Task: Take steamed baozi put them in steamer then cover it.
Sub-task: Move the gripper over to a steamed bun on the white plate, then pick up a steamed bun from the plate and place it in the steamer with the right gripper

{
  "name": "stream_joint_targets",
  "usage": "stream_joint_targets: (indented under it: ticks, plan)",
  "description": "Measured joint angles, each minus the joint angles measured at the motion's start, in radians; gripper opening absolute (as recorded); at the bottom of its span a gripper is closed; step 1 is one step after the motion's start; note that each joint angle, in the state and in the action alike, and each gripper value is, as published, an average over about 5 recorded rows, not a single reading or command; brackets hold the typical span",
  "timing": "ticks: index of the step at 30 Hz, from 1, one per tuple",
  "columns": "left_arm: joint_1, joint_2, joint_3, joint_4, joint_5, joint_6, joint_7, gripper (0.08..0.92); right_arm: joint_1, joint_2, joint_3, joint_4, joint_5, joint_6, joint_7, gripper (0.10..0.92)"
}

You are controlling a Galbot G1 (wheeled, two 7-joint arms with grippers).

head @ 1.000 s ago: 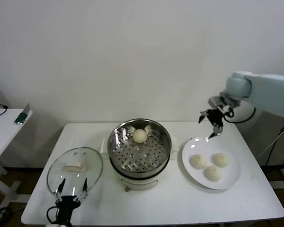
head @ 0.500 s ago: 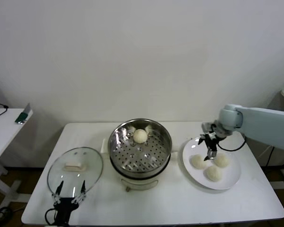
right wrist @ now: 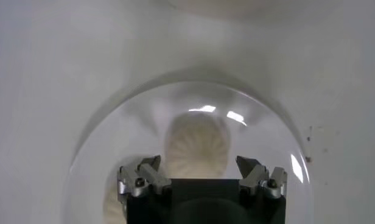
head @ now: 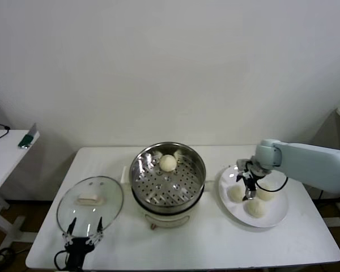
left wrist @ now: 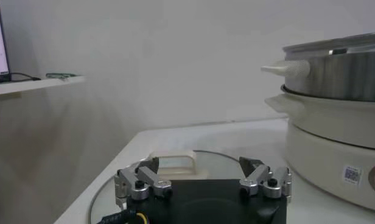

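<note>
Three baozi: on the white plate (head: 275, 215), right of the steamer (head: 167, 177); one of them (right wrist: 197, 145) sits between the right hand's fingers.
Fourth baozi (head: 168, 163): inside the steamer, on the perforated tray toward the back.
Right hand (head: 249, 190): down over the plate, fingers spread either side of a bun, apparently not yet pressing it.
Cover (head: 90, 202): flat on the table (head: 215, 243), left of the steamer.
Left hand (head: 85, 231): fingers wide apart, empty, at the cover's near edge.
</note>
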Motion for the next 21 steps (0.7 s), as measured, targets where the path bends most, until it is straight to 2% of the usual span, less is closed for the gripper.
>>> stream_joint_targets:
  ticks: [12,21]
  plan:
    - [0.005,-0.002,-0.001,-0.007,0.001,-0.001,-0.002,0.823,-0.019,-0.005,0.021,0.004,-0.01,-0.009,-0.002,0.641]
    - [0.008,-0.002,0.001,-0.023,0.004,0.0,-0.003,0.823,0.126,-0.002,-0.056,0.047,0.06,0.001,-0.037,0.619]
